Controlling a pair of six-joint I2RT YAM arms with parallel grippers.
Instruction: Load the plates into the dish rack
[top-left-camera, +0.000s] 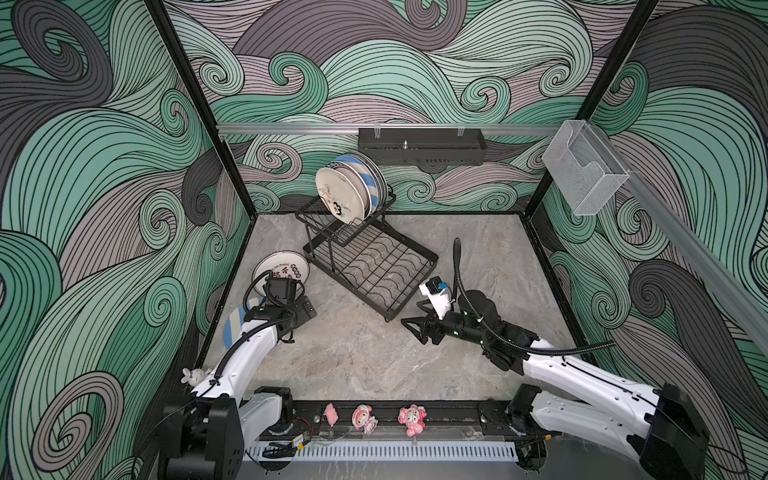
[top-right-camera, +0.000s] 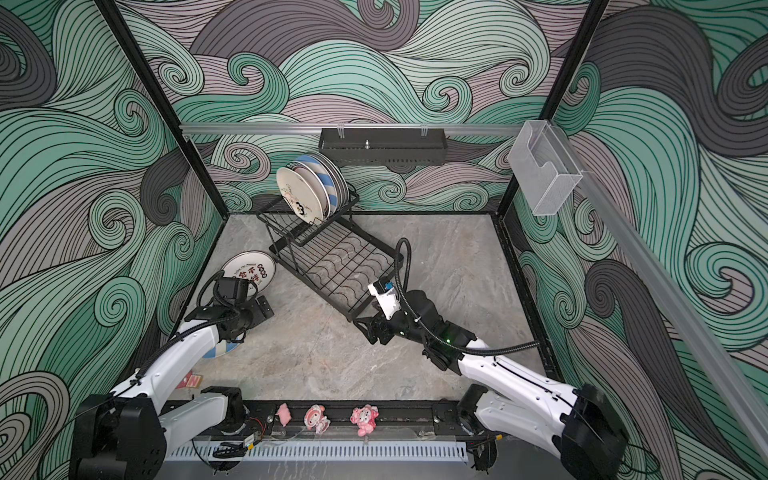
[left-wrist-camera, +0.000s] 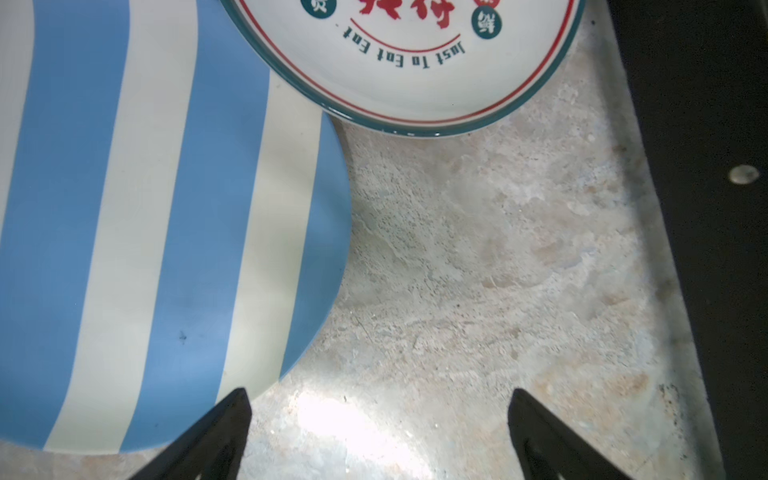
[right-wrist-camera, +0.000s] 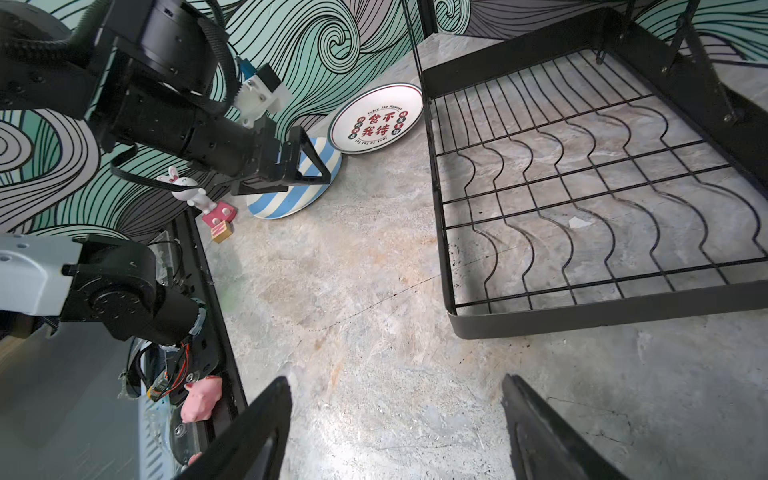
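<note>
The black wire dish rack (top-left-camera: 374, 266) sits at the back middle of the table. Several plates stand upright in its raised upper basket: a cream one (top-left-camera: 338, 193) in front and a blue-striped one (top-left-camera: 372, 183) behind. Its lower grid tray (right-wrist-camera: 582, 187) holds nothing. Two plates lie flat at the left. One is teal-rimmed with red characters (top-left-camera: 284, 268) (left-wrist-camera: 415, 79), the other blue-white striped (top-left-camera: 232, 328) (left-wrist-camera: 137, 228). My left gripper (left-wrist-camera: 378, 399) hangs open over bare table just beside the striped plate's edge. My right gripper (top-left-camera: 410, 314) (right-wrist-camera: 397, 382) is open and empty, low over the table by the rack's near corner.
A black perforated shelf (top-left-camera: 422, 145) hangs on the back rail and a clear plastic box (top-left-camera: 582, 170) on the right rail. Small pink figurines (top-left-camera: 365, 417) line the front rail. A rabbit figurine (right-wrist-camera: 187, 187) and a pink block (right-wrist-camera: 220, 216) stand at the near left corner.
</note>
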